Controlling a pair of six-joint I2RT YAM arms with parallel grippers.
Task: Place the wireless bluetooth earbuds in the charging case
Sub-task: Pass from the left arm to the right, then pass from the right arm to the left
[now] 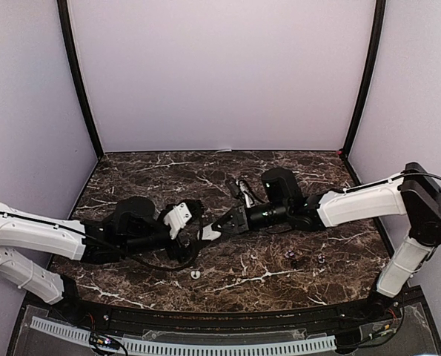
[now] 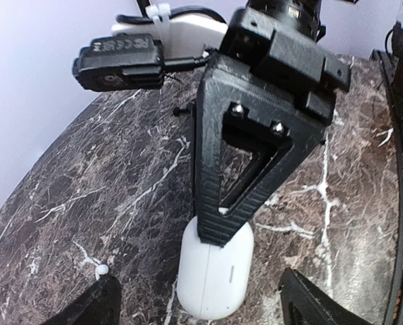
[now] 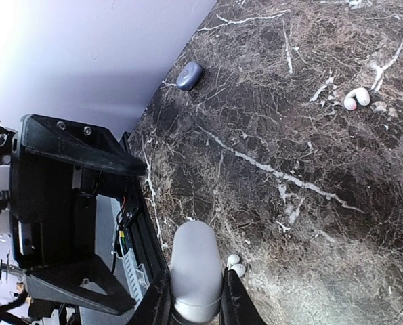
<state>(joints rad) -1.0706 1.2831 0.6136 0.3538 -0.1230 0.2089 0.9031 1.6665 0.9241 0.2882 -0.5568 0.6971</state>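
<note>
Right pincer (image 3: 194,292) clamps the white charging case (image 3: 196,250), white earbuds (image 3: 236,265) near; left pincer (image 2: 202,298) gapes wide

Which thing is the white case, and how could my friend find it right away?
Look at the middle of the dark marble table. There the right gripper pinches a smooth white case shaped like a pebble. It is far bigger than the tiny white earbud lying nearby, and it is white, unlike the blue-grey case by the wall.
</note>
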